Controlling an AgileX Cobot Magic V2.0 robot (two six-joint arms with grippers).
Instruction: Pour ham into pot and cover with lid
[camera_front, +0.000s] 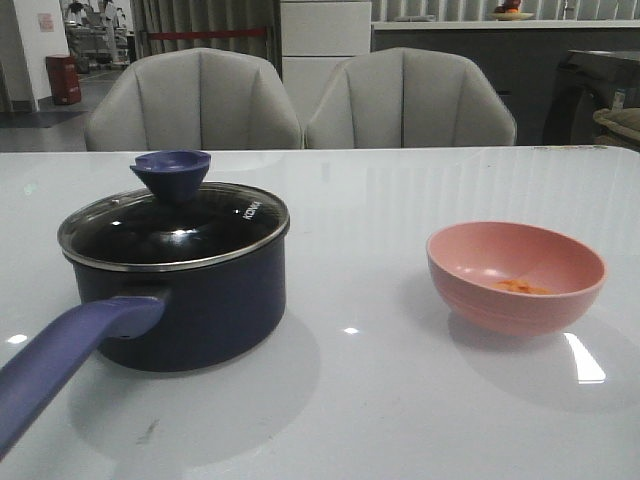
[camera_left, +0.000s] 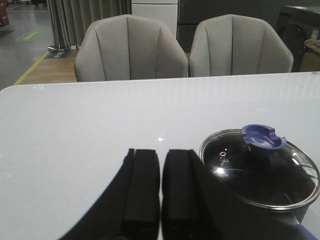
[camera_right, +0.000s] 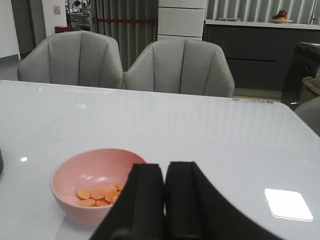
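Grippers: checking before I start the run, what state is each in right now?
Left gripper: shut, holding nothing.
Right gripper: shut, holding nothing.

Glossy white table (camera_front: 400, 400) throwing back lights; clear glass lid (camera_front: 175, 235) with a shiny steel rim; smooth matt pink bowl (camera_front: 515, 278); gripper fingers (camera_left: 142, 187) in matt black.

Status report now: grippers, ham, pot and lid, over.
Left gripper shut, empty. Right gripper shut, empty. Ham in pink bowl. Lid on pot, blocks pouring.
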